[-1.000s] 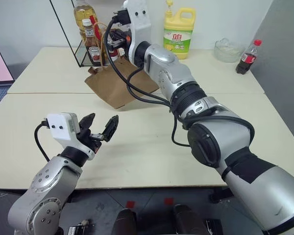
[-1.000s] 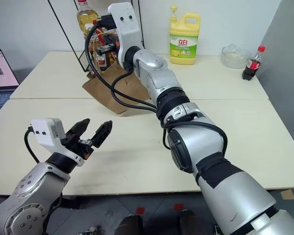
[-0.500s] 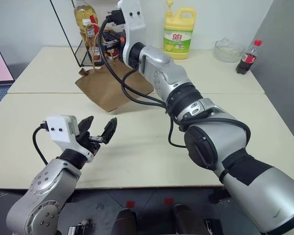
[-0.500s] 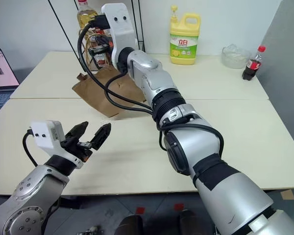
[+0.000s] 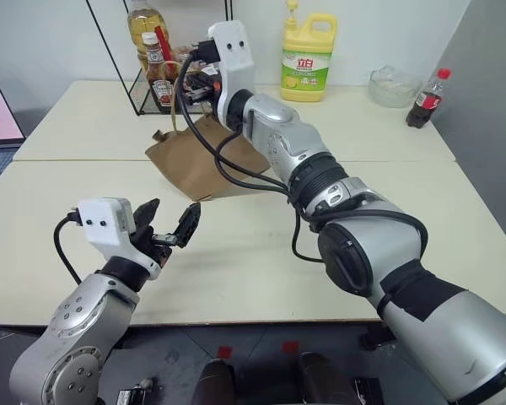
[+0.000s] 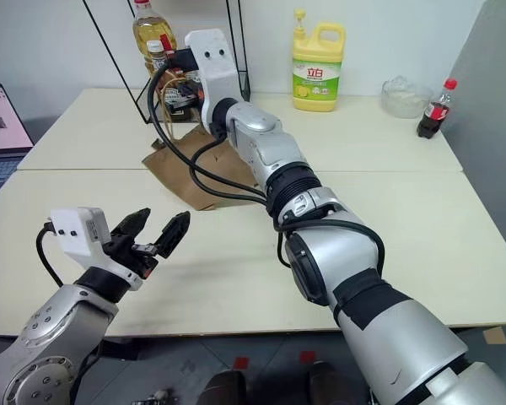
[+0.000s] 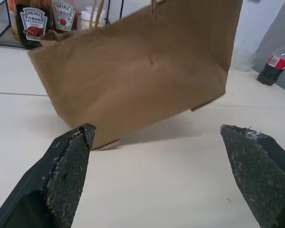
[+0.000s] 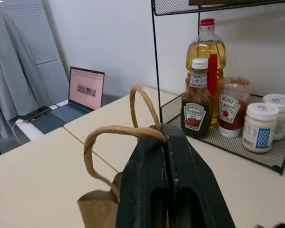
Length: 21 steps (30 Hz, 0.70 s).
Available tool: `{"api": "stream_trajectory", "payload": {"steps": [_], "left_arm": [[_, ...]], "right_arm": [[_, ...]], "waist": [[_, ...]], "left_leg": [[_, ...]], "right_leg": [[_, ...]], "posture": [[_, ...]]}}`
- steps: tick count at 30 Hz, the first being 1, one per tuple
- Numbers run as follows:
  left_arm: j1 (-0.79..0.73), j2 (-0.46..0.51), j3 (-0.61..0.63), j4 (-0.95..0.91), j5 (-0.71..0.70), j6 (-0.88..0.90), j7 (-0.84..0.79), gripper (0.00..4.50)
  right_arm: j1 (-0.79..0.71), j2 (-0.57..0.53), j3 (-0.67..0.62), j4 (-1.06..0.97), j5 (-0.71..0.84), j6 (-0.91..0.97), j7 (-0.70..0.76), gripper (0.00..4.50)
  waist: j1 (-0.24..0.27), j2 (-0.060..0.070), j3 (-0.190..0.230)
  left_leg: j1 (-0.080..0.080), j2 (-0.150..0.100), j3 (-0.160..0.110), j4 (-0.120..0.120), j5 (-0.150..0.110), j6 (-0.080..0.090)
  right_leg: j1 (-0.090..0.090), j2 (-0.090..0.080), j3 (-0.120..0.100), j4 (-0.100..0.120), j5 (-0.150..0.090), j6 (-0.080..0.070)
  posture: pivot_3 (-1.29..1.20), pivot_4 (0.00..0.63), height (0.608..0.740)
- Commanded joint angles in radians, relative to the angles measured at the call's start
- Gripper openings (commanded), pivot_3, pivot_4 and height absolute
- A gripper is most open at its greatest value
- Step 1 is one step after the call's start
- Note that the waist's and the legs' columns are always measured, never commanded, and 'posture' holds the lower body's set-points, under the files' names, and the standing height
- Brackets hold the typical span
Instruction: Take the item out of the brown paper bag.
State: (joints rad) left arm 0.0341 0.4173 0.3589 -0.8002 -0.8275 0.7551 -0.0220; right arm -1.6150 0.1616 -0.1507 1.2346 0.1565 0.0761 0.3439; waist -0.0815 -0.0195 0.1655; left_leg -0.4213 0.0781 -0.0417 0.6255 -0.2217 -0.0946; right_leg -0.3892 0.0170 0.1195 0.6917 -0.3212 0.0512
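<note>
**Bag held up by both handles; free gripper faces its side wall**

My right gripper [image 8: 167, 142] is fully closed on the looped paper handles of the brown paper bag [image 5: 204, 156], pinching them between its fingers. The bag hangs below and slightly behind that gripper, tilted, with one lower corner touching the worktop [image 5: 261, 253] and the rest raised clear of it.

My left gripper [image 5: 170, 221] is spread wide and holds nothing. It points level toward the bag, which lies straight ahead of it and well apart. In the left wrist view the bag's broad side wall [image 7: 133, 61] sits between and beyond my two fingertips [image 7: 69, 156], its long axis running across my line of approach.

The item cannot be seen; I judge it is still inside the bag, since nothing lies on the worktop below the opening.

The deciding relation: the bag's mouth is at the top, next to my right gripper, while my left gripper faces the closed side. I judge the left gripper is the free one and must rise toward the mouth to reach in.
</note>
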Motion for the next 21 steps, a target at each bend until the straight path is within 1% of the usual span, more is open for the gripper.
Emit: {"api": "stream_trajectory", "payload": {"steps": [1, 9, 21], "left_arm": [[-0.016, 0.017, 0.008, -0.011, -0.011, -0.018, -0.012, 4.5], [-0.031, 0.035, -0.01, 0.006, 0.001, -0.014, -0.029, 4.5], [-0.043, 0.043, -0.024, 0.029, 0.012, -0.02, -0.052, 4.5]], "right_arm": [[-0.007, 0.006, 0.005, -0.058, -0.002, -0.015, -0.004, 0.04], [0.041, -0.023, 0.022, -0.093, -0.021, 0.001, 0.006, 0.04], [0.137, -0.066, 0.062, -0.257, -0.023, 0.104, 0.023, 0.04]], "waist": [[0.0, 0.0, 0.0], [0.0, 0.0, 0.0], [0.0, 0.0, 0.0]], "left_leg": [[0.0, 0.0, 0.0, 0.0, 0.0, 0.0], [0.0, 0.0, 0.0, 0.0, 0.0, 0.0], [0.0, 0.0, 0.0, 0.0, 0.0, 0.0]], "right_leg": [[0.0, 0.0, 0.0, 0.0, 0.0, 0.0], [0.0, 0.0, 0.0, 0.0, 0.0, 0.0], [0.0, 0.0, 0.0, 0.0, 0.0, 0.0]], "posture": [[0.0, 0.15, 0.74], [0.0, 0.15, 0.74], [0.0, 0.15, 0.74]]}}
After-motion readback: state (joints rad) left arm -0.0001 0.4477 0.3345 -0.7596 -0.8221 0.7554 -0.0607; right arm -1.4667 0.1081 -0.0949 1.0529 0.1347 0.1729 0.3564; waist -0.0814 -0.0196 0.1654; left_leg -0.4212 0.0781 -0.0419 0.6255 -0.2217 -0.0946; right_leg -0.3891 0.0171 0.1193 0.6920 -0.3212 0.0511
